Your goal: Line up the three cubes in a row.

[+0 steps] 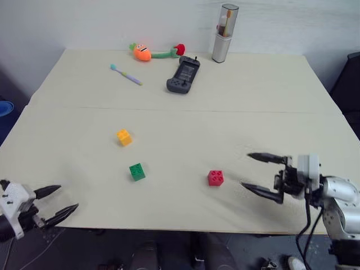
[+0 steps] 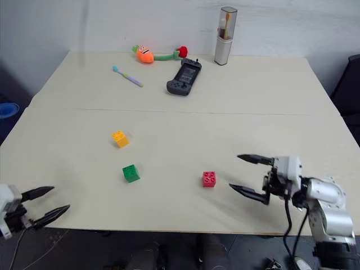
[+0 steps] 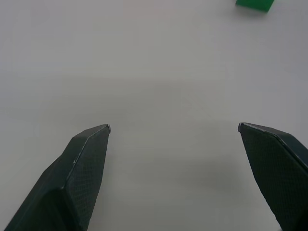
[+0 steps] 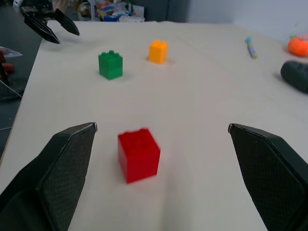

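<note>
Three studded cubes sit apart on the pale table [image 1: 236, 124]. The yellow-orange cube [image 1: 124, 137] is furthest back and the green cube [image 1: 136, 171] lies just in front of it. The red cube [image 1: 215, 178] rests to their right. My right gripper [image 1: 246, 170] is open just right of the red cube, pointing left at it with nothing between its fingers. In the right wrist view the red cube [image 4: 138, 155] lies ahead of the open fingers, apart from them. My left gripper [image 1: 67, 198] hangs open at the table's front left corner, empty, well left of the green cube [image 3: 255, 5].
At the back of the table lie an orange plush carrot [image 1: 142, 52], a toothbrush [image 1: 126, 75] and a dark game controller [image 1: 183, 75]. A tall toothbrush case [image 1: 224, 34] stands there too. The front edge runs just below both grippers.
</note>
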You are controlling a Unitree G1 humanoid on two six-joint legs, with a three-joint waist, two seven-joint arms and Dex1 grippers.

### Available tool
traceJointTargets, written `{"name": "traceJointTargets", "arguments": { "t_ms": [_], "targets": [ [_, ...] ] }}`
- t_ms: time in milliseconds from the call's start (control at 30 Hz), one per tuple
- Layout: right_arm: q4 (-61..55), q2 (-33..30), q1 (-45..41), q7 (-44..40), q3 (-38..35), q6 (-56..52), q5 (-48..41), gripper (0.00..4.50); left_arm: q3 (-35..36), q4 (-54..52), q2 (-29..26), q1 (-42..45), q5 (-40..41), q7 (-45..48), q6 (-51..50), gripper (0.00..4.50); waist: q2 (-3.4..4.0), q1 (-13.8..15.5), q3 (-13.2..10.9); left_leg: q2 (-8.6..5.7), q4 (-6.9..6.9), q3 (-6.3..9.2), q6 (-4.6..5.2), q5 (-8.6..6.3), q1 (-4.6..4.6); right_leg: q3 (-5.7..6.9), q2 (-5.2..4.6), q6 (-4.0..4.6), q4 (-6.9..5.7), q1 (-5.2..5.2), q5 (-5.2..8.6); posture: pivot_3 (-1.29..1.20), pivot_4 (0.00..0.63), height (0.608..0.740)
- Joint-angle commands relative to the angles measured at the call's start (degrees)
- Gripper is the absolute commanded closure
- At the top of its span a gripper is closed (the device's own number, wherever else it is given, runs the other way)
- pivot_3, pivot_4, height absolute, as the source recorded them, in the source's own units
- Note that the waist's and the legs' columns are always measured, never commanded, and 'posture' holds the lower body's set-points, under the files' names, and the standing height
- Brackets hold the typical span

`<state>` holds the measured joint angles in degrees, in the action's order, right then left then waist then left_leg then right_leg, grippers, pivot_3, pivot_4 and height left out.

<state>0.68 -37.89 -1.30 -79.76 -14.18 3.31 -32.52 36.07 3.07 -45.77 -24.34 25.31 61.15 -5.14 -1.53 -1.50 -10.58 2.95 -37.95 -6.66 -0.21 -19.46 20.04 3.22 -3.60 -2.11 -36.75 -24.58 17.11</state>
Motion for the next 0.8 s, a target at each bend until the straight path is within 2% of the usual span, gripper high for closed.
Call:
{"name": "traceJointTargets", "arguments": {
  "t_ms": [33, 133, 267, 500, 667, 767, 800],
  "targets": [
    [-0.07, -0.46, -0.05, -2.24, -2.12, 3.40, -1.50, 0.01, 0.96, -4.29, -0.67, 0.34, 3.45, 1.58, -2.44, 0.00, 0.00, -0.07, 0.00, 0.00, -0.01, 0.00, 0.01, 0.00, -0.01, -0.01, -0.01, 0.00, -0.03, 0.01, 0.00, 0.00, 0.150, 0.740],
    [-1.76, -0.81, -0.50, -3.85, -1.12, 4.62, -2.04, 0.01, -2.26, -8.63, -0.76, 4.05, 5.56, 1.32, -5.37, 0.00, 0.01, -0.07, 0.00, 0.00, -0.02, 0.00, -0.02, 0.04, -0.12, -0.02, -0.04, 0.00, -0.11, 0.07, -0.01, 0.00, 0.150, 0.740],
    [-6.89, 0.16, -3.50, -2.17, 0.84, 3.41, -3.42, 0.01, -11.43, -12.55, 0.91, 15.06, 4.96, -1.87, -8.99, 0.00, 0.11, 0.01, -0.01, -0.01, -0.01, 0.00, -0.09, 0.06, -0.16, -0.04, -0.03, 0.02, -0.18, 0.08, 0.00, 0.00, 0.150, 0.740],
    [-11.60, 1.06, -6.48, 1.27, 4.71, 0.05, -3.36, 0.01, -24.52, -7.56, 3.60, 27.67, 0.15, -1.49, -9.56, 0.00, 0.10, -0.21, -0.01, 0.03, 0.01, -0.09, -0.45, 0.21, -0.12, -0.07, 0.12, 0.01, -0.18, 0.01, 0.00, 0.00, 0.150, 0.740],
    [-11.98, 0.75, -5.78, 2.60, 4.56, 0.34, -2.89, 0.01, -28.42, -3.88, 5.26, 31.04, -3.15, -1.84, -6.25, 0.00, 0.10, -0.05, -0.01, -0.01, -0.02, -0.09, -0.41, 0.21, -0.12, -0.07, 0.11, 0.01, -0.19, 0.02, 0.00, 0.00, 0.150, 0.740],
    [-13.15, 0.28, -3.21, 3.04, 3.35, 0.84, -2.99, 0.00, -29.62, -1.72, 6.95, 32.39, -4.41, -2.00, -3.65, 0.57, 0.10, 0.09, -0.01, -0.01, -0.02, -0.08, -0.41, 0.22, -0.10, -0.07, 0.10, 0.01, -0.19, 0.02, 0.00, 0.00, 0.150, 0.740],
    [-13.51, 0.14, -2.49, 3.13, 2.99, 0.95, -3.08, 0.00, -30.07, -1.03, 7.11, 32.56, -5.24, -1.81, -2.55, 0.90, 0.10, 0.10, -0.01, -0.01, -0.02, -0.08, -0.41, 0.22, -0.10, -0.07, 0.10, 0.01, -0.19, 0.02, 0.00, 0.00, 0.150, 0.740]
  ]
}}
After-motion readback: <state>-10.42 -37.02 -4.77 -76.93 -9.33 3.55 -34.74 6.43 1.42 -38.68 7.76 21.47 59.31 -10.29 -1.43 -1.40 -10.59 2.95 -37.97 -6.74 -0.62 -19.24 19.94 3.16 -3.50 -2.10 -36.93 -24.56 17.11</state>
